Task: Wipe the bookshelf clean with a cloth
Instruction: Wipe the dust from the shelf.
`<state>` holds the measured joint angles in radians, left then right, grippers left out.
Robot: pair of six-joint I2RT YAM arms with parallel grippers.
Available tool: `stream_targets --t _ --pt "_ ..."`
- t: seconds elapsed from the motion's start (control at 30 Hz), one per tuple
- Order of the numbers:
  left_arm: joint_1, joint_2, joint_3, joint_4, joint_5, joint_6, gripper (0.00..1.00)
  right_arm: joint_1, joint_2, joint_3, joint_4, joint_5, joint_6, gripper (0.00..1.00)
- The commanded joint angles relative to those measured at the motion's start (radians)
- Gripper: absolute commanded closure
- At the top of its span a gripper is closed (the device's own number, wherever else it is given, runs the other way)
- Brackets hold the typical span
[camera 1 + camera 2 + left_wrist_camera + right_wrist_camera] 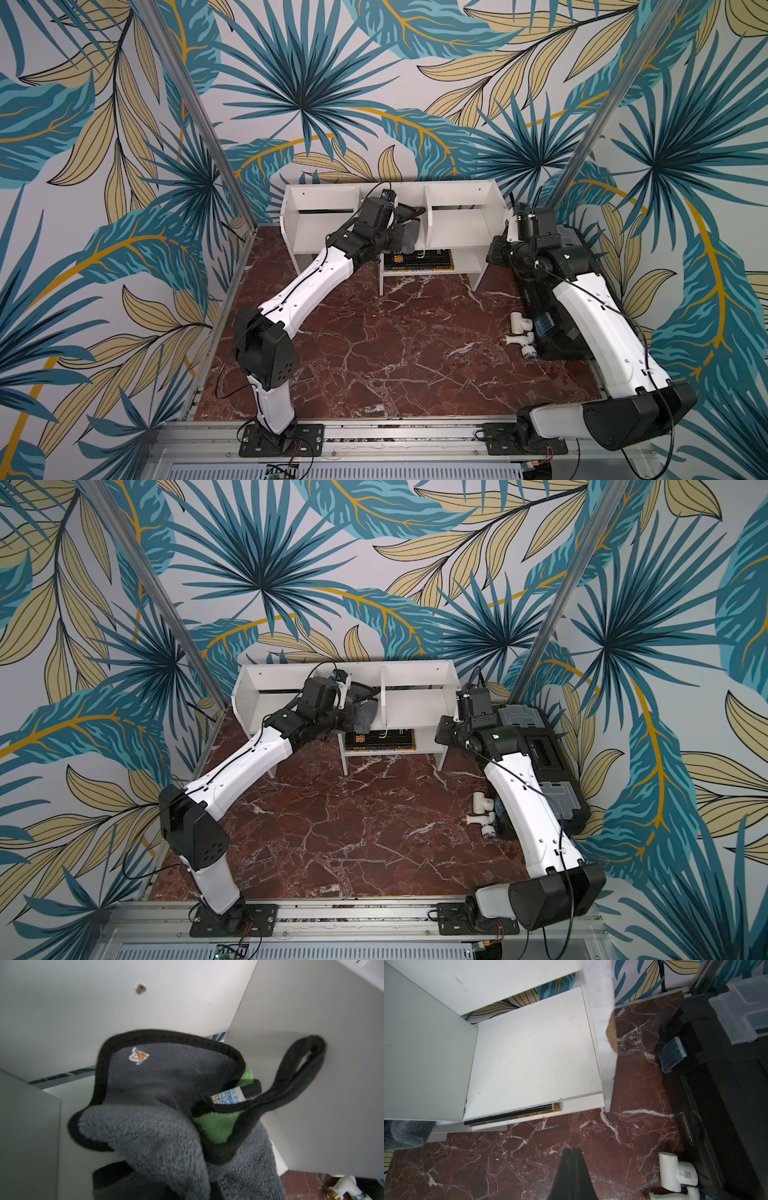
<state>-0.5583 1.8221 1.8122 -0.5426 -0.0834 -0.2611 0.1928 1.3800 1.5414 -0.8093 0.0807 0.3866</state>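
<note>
1. Bookshelf (pixel 316 232) stands at back wall; its left bay is left of L gripper (pixel 397 222).
2. L gripper reaches into mid bay. Jaws hidden under cloth (pixel 158 1088) but clamped on it. Cloth is bunched round the tips, w/ hem loop against the divider (pixel 311 1105) just right of them.
3. Books (pixel 417 259) lie in lower cubby, below and just right of L gripper.
4. R gripper (pixel 572 1155) hovers over floor (pixel 508 1167) near bookshelf's right end, fingers pressed together, empty.
5. Pipe fittings (pixel 519 332) lie on floor in front of R gripper; toolbox (pixel 544 746) is just right of it.
</note>
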Motion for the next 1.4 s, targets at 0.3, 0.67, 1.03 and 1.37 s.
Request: stream_targets --t 0.3,0.67,1.03,1.37 --pt "0.058 0.184 0.427 0.007 -0.015 -0.027 1.0 0.008 -0.04 -0.015 0.021 -0.023 0.005 1.0" --pt "-0.025 0.019 0.026 0.123 0.168 -0.02 1.0 0.01 -0.039 -0.018 0.033 -0.025 0.017 1.0" --pt "0.02 -0.054 -0.03 -0.003 -0.156 0.021 1.0 0.02 -0.012 -0.021 0.055 -0.037 0.026 1.0" --pt "0.045 0.163 0.336 -0.023 -0.059 -0.052 1.0 0.025 -0.03 -0.032 0.053 -0.024 0.019 1.0"
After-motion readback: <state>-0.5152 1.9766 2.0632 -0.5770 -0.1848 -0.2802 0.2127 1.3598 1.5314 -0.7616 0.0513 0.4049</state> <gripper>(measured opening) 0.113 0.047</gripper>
